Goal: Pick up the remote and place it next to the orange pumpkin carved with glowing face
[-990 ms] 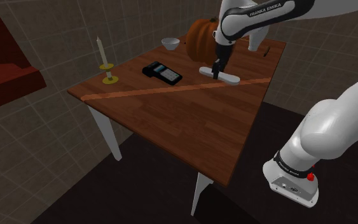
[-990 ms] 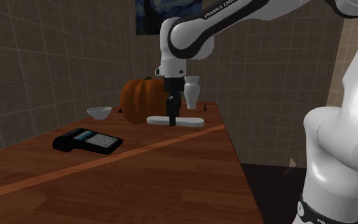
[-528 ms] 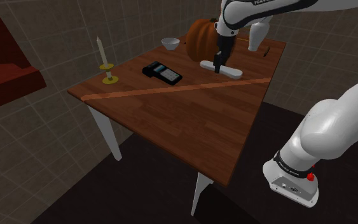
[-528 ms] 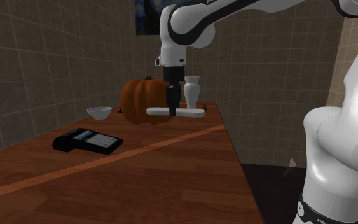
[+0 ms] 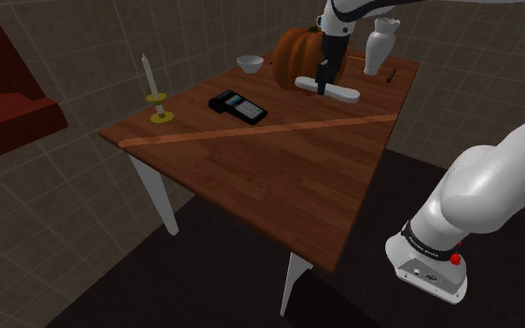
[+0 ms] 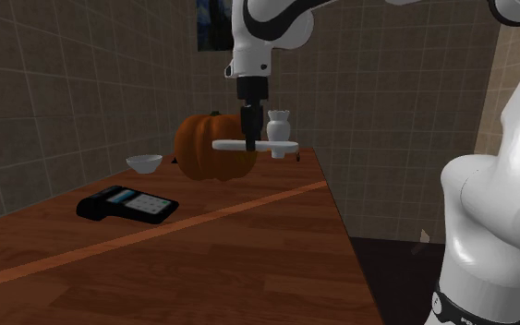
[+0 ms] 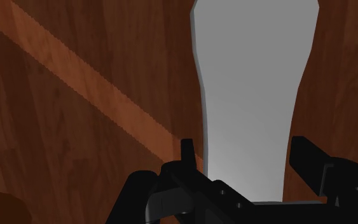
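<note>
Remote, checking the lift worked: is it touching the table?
Apart. Second exterior view: the white remote hangs in the gripper, a clear gap above the table.

Nothing written is coming through legibly. A black band (image 5: 425,244) low on the arm (image 5: 493,186), at about four o'clock in the shoulder view, is carrying tiny pale marks too small to make out. The dark keypad device (image 5: 238,105) on the table (image 5: 279,177), at about eleven o'clock, is showing light keys without legible numbers. The remote (image 7: 254,95) is showing a plain grey face.
</note>
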